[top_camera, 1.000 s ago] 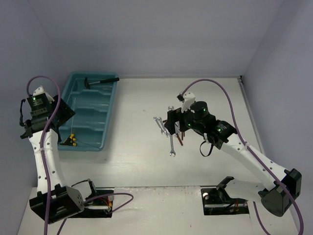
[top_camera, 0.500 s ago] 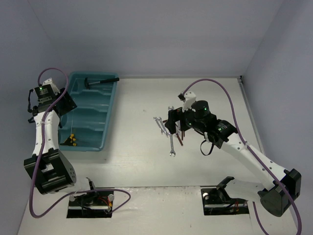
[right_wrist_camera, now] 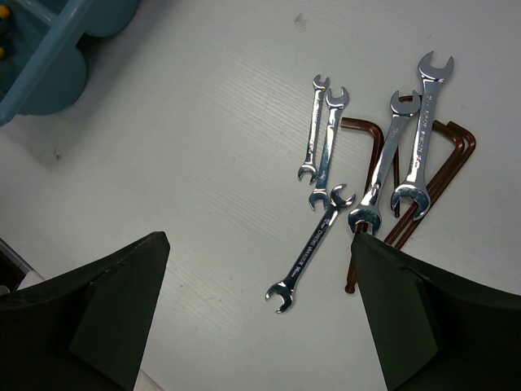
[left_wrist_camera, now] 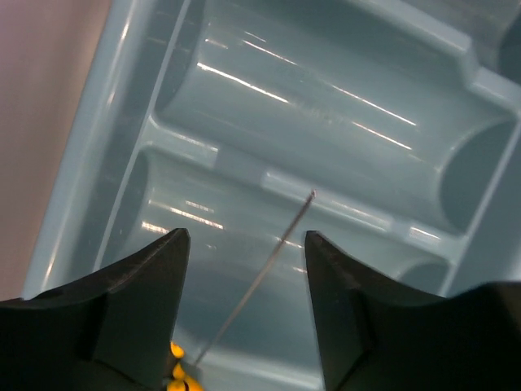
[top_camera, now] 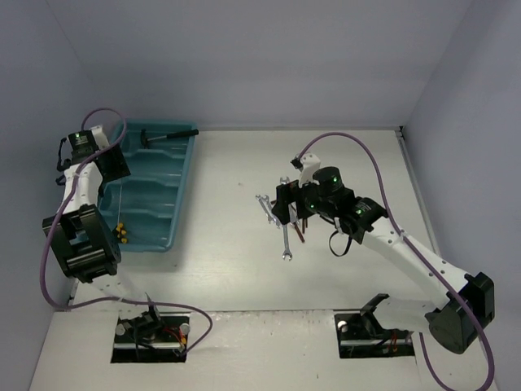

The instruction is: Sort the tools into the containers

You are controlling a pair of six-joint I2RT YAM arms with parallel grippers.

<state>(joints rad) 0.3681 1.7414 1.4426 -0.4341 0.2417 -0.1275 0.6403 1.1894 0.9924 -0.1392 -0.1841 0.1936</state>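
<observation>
White table, blue tray at 9 o'clock holds hammer and screwdrivers, left gripper empty with jaws apart above it, right gripper spread wide over centre wrenches, likely next: drop, pinch one.

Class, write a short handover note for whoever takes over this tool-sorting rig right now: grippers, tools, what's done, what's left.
Left gripper: open, empty, over the tray.
Right gripper: open, empty, above the loose tools on the table.
In the tray: hammer in the far compartment, yellow-handled screwdrivers at the near end.
On the table: five wrenches and reddish-brown bent keys, overlapping in one cluster.
Done: hammer, screwdrivers.
Left: wrenches and keys, none in the tray yet.
</observation>
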